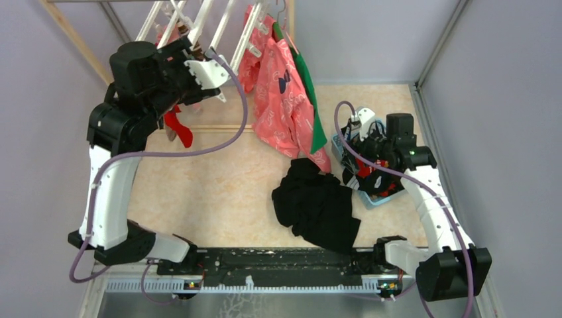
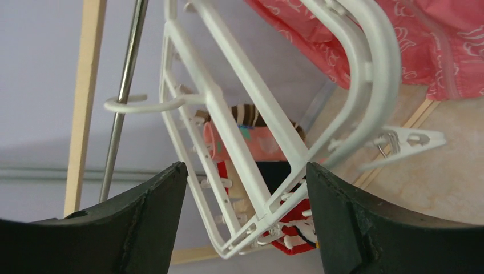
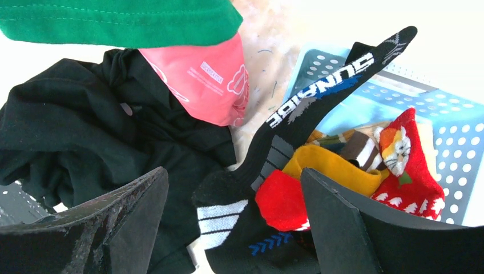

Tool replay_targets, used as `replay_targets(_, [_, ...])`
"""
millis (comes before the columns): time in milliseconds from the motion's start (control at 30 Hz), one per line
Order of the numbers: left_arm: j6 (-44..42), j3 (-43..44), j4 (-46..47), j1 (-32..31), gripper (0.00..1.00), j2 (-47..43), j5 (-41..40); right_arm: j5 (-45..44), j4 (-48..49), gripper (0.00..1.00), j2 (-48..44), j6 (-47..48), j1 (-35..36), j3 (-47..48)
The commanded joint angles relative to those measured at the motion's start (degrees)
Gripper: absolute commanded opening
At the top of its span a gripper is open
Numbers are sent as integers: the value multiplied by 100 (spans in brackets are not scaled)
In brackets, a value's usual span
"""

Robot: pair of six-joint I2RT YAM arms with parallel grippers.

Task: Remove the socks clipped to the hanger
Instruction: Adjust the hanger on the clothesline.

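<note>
The white hanger [image 1: 199,26] hangs at the top left. My left gripper [image 1: 207,71] is raised to it and open. In the left wrist view the hanger's corner [image 2: 251,131] lies between the fingers of my left gripper [image 2: 245,171] without being gripped. A red patterned sock [image 2: 291,228] is clipped below that corner, and it hangs down in the top view [image 1: 180,126]. A pink sock [image 2: 262,142] and a striped cuff [image 2: 245,114] hang further along. My right gripper [image 3: 234,171] is open above a black sock [image 3: 297,125], a red sock [image 3: 282,200] and a mustard sock [image 3: 331,168].
A blue perforated basket [image 3: 445,125] at the right holds loose socks; it also shows in the top view [image 1: 391,195]. A black cloth heap [image 1: 318,205] lies mid-table. A pink shirt [image 1: 281,99] and a green garment [image 1: 311,99] hang beside the hanger. An empty clip [image 2: 405,140] dangles.
</note>
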State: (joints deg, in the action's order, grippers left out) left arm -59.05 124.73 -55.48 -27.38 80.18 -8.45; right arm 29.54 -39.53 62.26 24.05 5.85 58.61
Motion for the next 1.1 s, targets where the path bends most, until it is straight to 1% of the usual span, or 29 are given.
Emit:
replay_targets(0, [-229, 32, 228, 16, 79, 80, 682, 13, 206, 86, -169, 58, -9, -44])
replay_targets(167, [-197, 47, 660, 14, 63, 488, 724, 110, 213, 86, -76, 1, -7, -1])
replay_targets(233, [-142, 52, 853, 13, 59, 603, 813, 122, 214, 86, -61, -15, -10, 12])
replay_targets(333, [50, 43, 1103, 13, 57, 768, 1082, 114, 210, 86, -56, -24, 1, 10])
replay_targets(467, [428, -12, 1620, 17, 56, 932, 1230, 71, 198, 86, -54, -29, 0, 0])
replay_targets(567, [900, -138, 2238, 19, 56, 1021, 1278, 39, 183, 86, -58, -26, -9, 6])
replay_targets(767, [2008, -476, 3702, 0, 59, 1130, 1235, 39, 163, 86, -17, -49, -5, 37])
replay_targets(867, [2610, -533, 4152, -9, 60, 1214, 1192, 26, 144, 86, -8, -54, -6, 65])
replay_targets(967, [3104, -546, 4366, -28, 62, 1262, 1140, 19, 73, 86, 5, -42, -10, 146])
replay_targets(1067, [3519, -511, 4358, -25, 69, 1184, 1322, 4, -38, 86, 33, -12, -5, 273])
